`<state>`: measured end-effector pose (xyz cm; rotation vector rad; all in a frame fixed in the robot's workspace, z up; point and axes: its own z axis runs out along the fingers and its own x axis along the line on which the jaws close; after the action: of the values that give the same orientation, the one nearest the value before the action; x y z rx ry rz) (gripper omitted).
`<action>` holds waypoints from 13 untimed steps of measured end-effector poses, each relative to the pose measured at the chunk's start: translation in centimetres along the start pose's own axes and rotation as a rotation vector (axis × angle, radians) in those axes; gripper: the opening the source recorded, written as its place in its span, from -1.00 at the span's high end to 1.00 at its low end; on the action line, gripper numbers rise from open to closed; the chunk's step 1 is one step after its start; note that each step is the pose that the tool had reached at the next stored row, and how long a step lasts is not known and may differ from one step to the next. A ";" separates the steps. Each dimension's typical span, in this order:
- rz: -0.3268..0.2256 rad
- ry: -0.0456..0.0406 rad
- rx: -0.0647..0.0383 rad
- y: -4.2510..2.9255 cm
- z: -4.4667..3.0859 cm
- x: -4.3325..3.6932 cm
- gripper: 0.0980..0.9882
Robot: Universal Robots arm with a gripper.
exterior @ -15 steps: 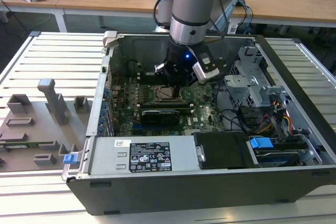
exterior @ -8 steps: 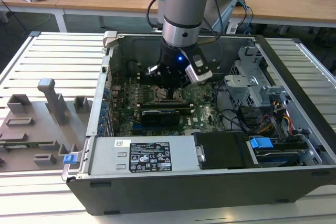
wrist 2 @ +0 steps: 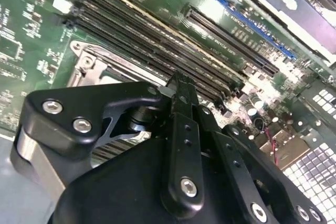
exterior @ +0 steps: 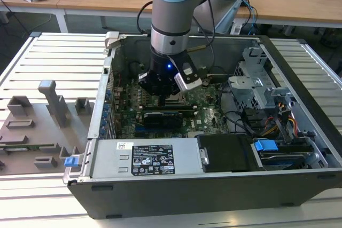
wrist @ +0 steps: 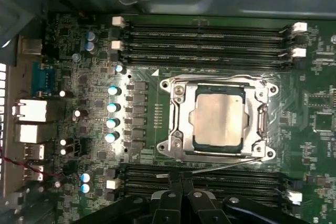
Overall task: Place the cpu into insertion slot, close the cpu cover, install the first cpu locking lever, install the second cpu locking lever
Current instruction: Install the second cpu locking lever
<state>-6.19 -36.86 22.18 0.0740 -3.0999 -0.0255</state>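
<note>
The black metal pincer [wrist: 181, 184] hangs low inside the open computer case [exterior: 299, 148], its two slim fingers pressed together with nothing between them, tips resting close over the dark memory slots [wrist: 210, 182] of the green motherboard [wrist: 68, 51].

Just beyond the fingertips lies the insertion slot [wrist: 173, 124], a square socket in a dull silvery frame. The cpu [wrist: 218, 119], a flat square chip with a pale silvery-grey metal top, sits seated in it. The cpu cover [wrist: 255, 121], a thin bright metal frame plate with an open window, lies folded flat around the chip. A thin wire lever [wrist: 226, 166] runs along the socket edge nearest the pincer, slightly raised at one end.

On the far side of the socket run more long dark memory slots with white end clips [wrist: 299, 27]. A row of small blue-topped capacitors [wrist: 111, 114] stands beside the socket.

In the exterior view, the pale-blue and grey arm [exterior: 173, 4] descends into the dark grey steel case, which rests on a ribbed light-grey metal table [exterior: 59, 52]. Grey moulded fixtures [exterior: 51, 105] sit on that table at the exterior view's left. Wooden desks [exterior: 315, 4] stand behind.
</note>
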 end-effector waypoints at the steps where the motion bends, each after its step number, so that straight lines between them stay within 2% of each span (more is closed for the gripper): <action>1: -0.002 0.0001 0.000 0.05 0.01 0.03 0.98; 4: -0.012 0.0000 -0.003 0.61 0.16 0.14 0.98; 8: -0.033 0.0003 -0.005 0.65 0.53 1.06 0.98; 13: -0.082 0.0014 -0.004 0.65 0.87 1.29 0.98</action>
<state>-7.55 -36.26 21.37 0.2006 -3.0934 -0.0335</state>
